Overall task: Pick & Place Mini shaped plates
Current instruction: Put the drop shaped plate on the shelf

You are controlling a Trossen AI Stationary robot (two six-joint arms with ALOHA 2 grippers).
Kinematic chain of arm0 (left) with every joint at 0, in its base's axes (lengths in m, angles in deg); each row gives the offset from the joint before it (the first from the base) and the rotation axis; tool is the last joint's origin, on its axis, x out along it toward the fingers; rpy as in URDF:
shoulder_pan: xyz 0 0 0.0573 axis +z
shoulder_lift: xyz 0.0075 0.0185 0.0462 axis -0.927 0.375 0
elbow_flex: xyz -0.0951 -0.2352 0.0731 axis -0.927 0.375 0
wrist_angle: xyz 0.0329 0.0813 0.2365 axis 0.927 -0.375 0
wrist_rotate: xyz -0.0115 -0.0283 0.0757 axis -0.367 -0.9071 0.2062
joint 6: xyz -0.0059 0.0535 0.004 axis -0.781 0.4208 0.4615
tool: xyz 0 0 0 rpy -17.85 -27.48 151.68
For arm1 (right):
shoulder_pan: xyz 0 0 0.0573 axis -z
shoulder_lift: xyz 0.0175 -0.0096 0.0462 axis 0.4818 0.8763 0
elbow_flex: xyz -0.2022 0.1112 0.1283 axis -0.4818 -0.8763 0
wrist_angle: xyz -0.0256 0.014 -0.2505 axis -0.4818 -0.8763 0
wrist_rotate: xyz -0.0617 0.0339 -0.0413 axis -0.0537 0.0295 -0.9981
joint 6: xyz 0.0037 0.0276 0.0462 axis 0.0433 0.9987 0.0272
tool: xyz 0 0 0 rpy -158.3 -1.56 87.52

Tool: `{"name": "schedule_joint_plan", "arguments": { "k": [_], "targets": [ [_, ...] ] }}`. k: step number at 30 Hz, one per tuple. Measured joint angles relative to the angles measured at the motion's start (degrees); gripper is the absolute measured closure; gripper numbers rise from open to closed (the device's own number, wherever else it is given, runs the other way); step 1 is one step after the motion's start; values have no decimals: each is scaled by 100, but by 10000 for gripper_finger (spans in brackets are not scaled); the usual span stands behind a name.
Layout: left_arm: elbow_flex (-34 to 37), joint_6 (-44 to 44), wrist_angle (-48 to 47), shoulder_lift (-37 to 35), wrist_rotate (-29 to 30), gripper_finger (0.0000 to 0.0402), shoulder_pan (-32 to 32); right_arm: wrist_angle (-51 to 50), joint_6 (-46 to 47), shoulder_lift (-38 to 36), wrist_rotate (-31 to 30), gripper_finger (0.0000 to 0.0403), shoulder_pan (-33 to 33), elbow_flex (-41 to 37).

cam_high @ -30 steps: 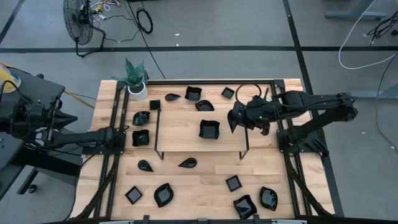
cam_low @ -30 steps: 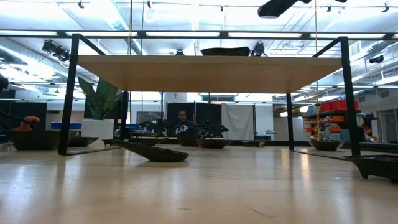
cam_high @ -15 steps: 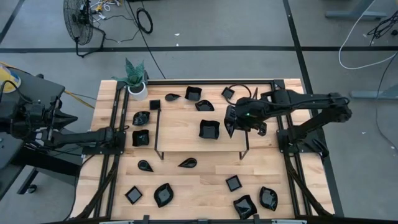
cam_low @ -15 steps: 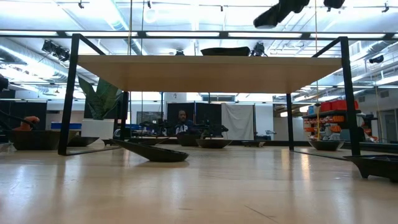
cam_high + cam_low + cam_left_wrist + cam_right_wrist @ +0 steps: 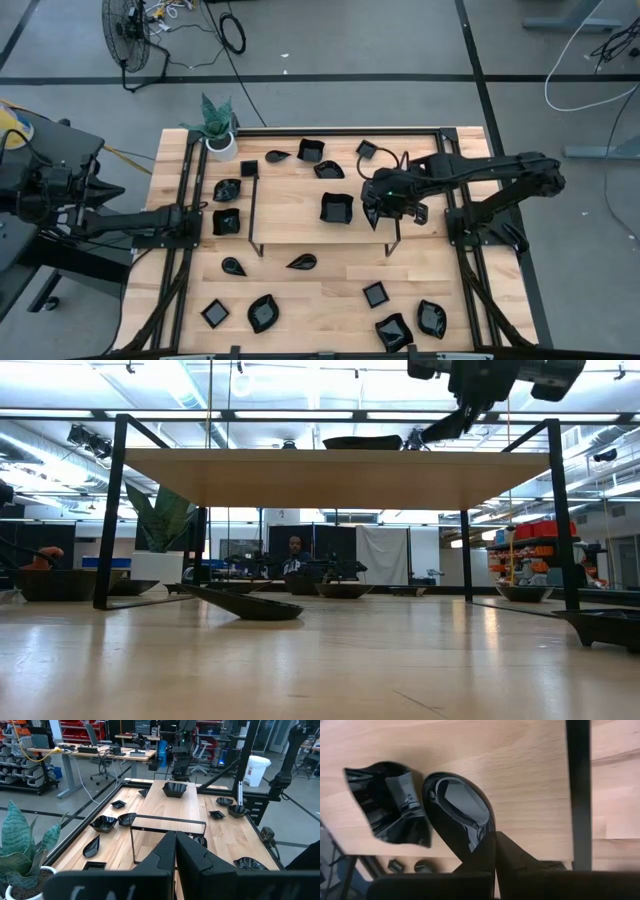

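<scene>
**Right pincer holds a teardrop plate over the raised shelf**

In my right wrist view, the right pincer is pinching a glossy teardrop plate by its narrow end. The plate hangs over the wooden shelf, just beside a square plate that lies on this shelf. A black frame bar runs along the shelf edge.

From above, I see the right pincer over the right part of the shelf, with the square plate just to its left. Other plates lie on the surface around the shelf: several near the front edge, two in front of the shelf, and more at the left and behind it.

The left pincer waits at the left side of the surface, its fingers pressed together and holding nothing. Farther back, at the far left corner, stands a white pot with a green plant.

In the low view, the held plate is above the shelf top.
</scene>
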Motion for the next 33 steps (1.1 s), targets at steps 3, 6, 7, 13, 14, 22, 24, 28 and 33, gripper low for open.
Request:
{"name": "schedule_joint_plan", "arguments": {
  "k": [3, 6, 7, 13, 14, 22, 24, 28, 33],
  "targets": [
    [0, 1, 0, 0, 1, 383, 0, 25, 126, 0, 9, 403, 3, -122],
    [0, 0, 0, 0, 1, 383, 0, 197, 130, 0, 96, 403, 50, -266],
    [0, 2, 0, 0, 0, 383, 0, 251, 134, 0, 101, 403, 72, -301],
    [0, 0, 0, 0, 0, 383, 0, 302, 75, 0, 103, 403, 234, -350],
    [0, 1, 0, 0, 2, 383, 0, 277, 73, 0, 103, 403, 261, -350],
    [0, 1, 0, 0, 1, 383, 0, 247, -10, 22, 205, 403, 337, -352],
    [0, -1, 0, 0, 0, 383, -1, 247, -10, 22, 205, 403, 337, -352],
    [0, -2, 0, 0, 0, 383, 0, 247, -12, 22, 205, 399, 337, -353],
    [0, 1, 0, 0, 0, 383, 0, 211, 42, 22, 204, 383, 337, -352]
  ]
}}
